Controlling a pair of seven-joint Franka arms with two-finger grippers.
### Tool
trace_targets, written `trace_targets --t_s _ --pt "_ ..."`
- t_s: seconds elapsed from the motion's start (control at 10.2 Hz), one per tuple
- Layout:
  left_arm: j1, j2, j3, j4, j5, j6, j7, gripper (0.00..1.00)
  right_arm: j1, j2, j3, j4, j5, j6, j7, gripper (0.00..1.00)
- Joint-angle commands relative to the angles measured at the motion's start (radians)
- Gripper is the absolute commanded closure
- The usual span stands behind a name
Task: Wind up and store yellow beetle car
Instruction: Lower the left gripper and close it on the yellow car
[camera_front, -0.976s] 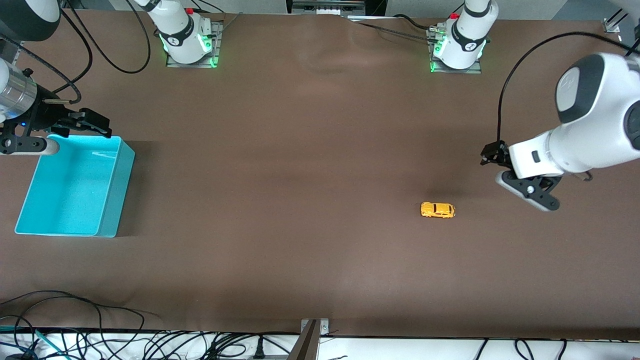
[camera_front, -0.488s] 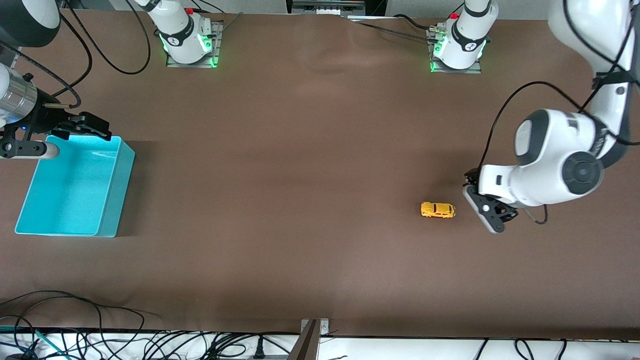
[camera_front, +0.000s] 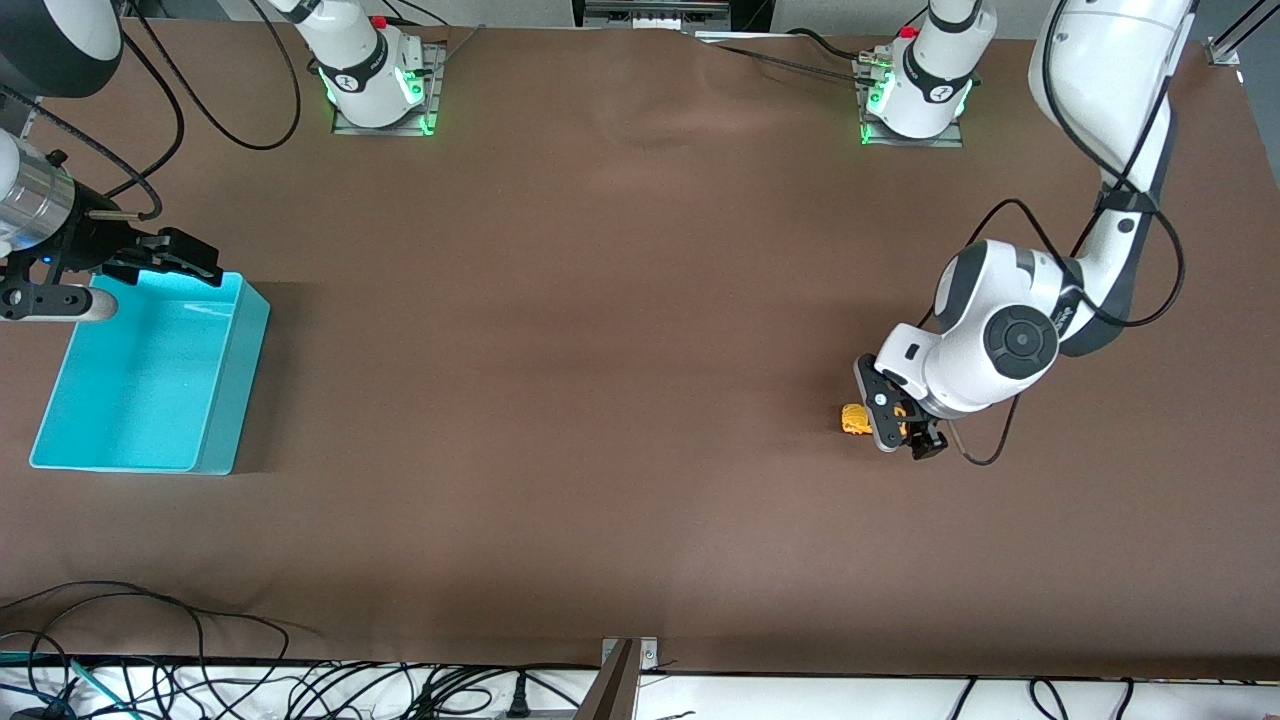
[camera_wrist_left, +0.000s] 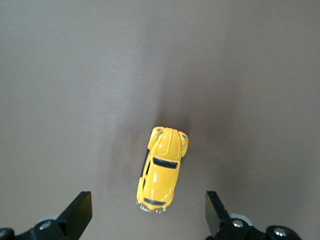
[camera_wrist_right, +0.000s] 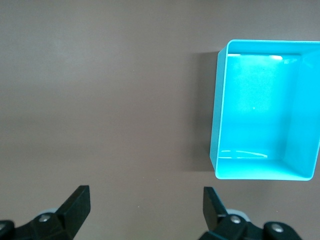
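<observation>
The left arm bends down low over the tabletop at its own end. Its wrist points down, and the left gripper (camera_front: 897, 420) hangs there with its two fingers (camera_wrist_left: 76, 214) spread wide, holding nothing. The right arm waits at its end, with the right gripper (camera_front: 150, 258) held up, fingers wide apart too.

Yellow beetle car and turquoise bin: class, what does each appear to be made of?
Yellow beetle car: glossy painted metal or hard plastic, judging by highlights on its roof; which one is unclear.
Turquoise bin: probably smooth moulded plastic, with thin uniform walls and light reflections inside.
</observation>
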Motion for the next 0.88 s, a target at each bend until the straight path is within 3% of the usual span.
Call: trace_targets --t_s 0.0,0.59,0.68,0.78 --pt "0.023 0.0 -0.01 -0.118 0.012 0.155 0.127 0.0 -0.005 0.008 0.005 0.019 -0.01 -0.004 -0.014 0.0" --pt "0.02 0.046 -0.008 -0.158 0.026 0.263 0.144 0.0 -0.008 0.011 0.005 0.019 -0.006 0.018 -0.014 0.0" --pt "0.024 0.056 -0.008 -0.158 0.026 0.265 0.144 0.05 -0.006 0.016 0.005 0.019 -0.004 0.019 -0.014 0.0" --pt "0.024 0.059 -0.008 -0.157 0.027 0.265 0.149 0.24 -0.006 0.016 0.005 0.019 -0.004 0.034 -0.013 0.0"
